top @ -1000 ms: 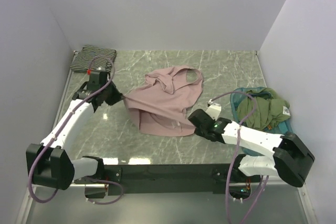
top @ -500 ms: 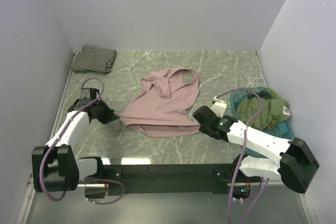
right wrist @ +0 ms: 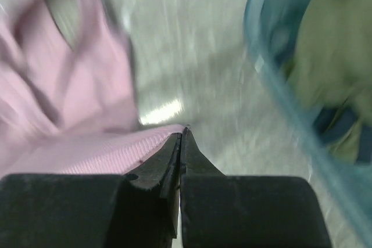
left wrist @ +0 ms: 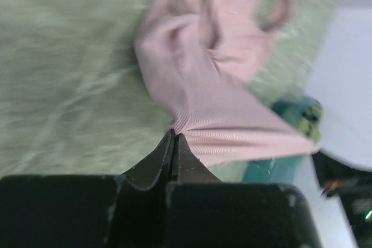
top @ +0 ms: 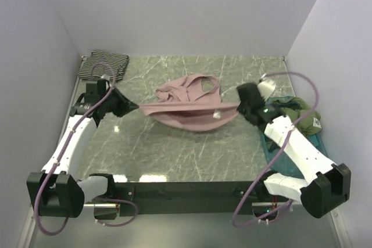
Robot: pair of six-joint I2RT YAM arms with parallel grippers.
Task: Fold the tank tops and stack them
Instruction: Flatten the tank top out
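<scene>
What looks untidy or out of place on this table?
The pink top is bunched and twisted, stretched between the left gripper and right gripper, its straps crumpled. Green clothes spill over the teal tray.

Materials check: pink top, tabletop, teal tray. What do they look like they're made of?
Pink top: thin matte ribbed knit fabric. Fine ribs show at the hem, and it drapes in soft folds.
Tabletop: green marble look with pale veins and glossy glare near the front edge. Real stone or printed laminate, can't tell.
Teal tray: probably moulded plastic, going by the smooth, uniform rim, though it is blurred.
</scene>
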